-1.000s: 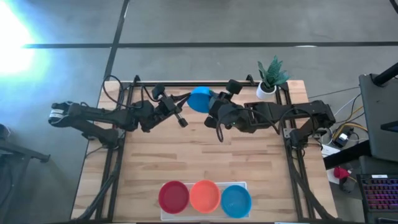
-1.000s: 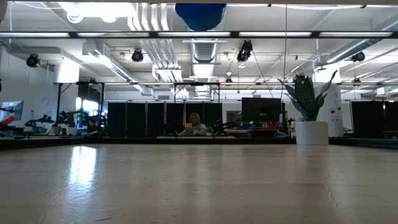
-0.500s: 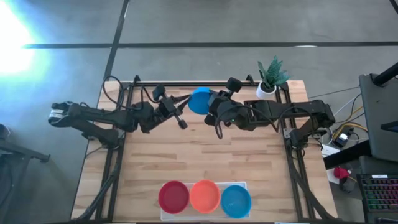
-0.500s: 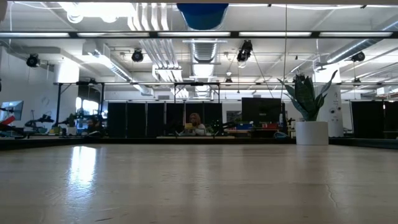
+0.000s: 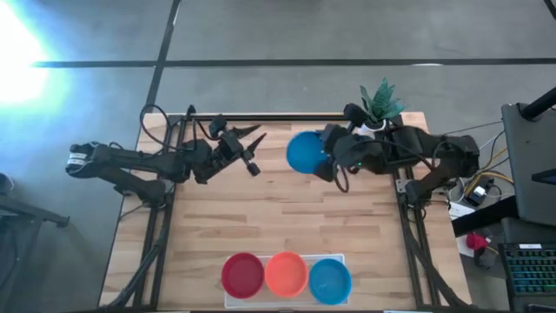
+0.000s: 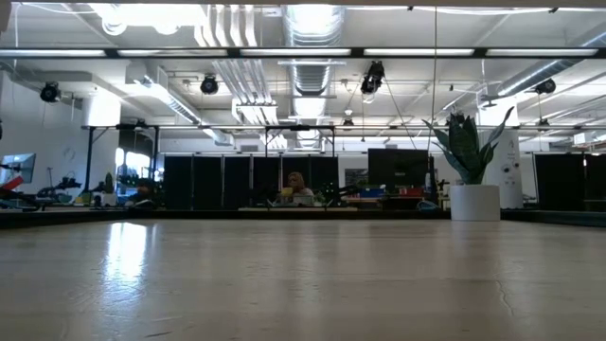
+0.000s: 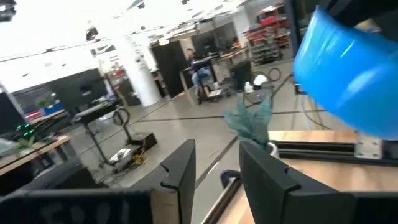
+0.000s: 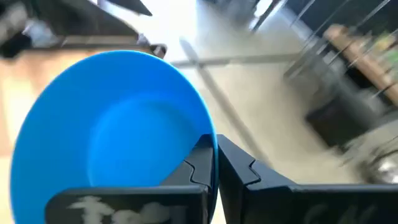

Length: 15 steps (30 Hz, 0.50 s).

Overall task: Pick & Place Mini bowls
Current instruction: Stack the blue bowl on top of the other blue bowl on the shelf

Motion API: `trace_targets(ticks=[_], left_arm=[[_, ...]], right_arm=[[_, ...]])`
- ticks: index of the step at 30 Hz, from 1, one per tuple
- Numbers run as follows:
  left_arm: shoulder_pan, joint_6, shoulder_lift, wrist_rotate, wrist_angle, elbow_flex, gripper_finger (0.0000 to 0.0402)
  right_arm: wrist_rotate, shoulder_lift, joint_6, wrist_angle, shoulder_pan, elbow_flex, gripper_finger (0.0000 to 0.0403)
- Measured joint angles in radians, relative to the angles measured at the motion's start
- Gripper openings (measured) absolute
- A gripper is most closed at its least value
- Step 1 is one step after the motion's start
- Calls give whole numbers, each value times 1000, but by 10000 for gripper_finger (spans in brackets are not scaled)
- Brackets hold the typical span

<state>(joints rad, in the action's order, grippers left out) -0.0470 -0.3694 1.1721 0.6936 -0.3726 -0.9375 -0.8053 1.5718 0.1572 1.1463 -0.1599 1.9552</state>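
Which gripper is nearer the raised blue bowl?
The right. The right gripper is shut on the rim of the blue bowl near the table's far edge. The left gripper is open, apart from the bowl on its other side, holding nothing.

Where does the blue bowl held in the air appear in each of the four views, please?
High view: blue bowl, upper middle, on the right tool.
Low view: not in it.
Left wrist view: upper right.
Right wrist view: fills the left.
Shared landmark: potted plant.
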Motion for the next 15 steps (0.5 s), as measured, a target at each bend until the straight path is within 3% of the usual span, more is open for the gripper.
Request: trace_targets(ticks=[6,15], left_arm=[[0,-30,-13,8,39,0,119],[-1,-48,-16,11,79,0,103]], right_arm=[[247,12,166,244,-9,109,8],[669,13,246,304,-23,102,8]])
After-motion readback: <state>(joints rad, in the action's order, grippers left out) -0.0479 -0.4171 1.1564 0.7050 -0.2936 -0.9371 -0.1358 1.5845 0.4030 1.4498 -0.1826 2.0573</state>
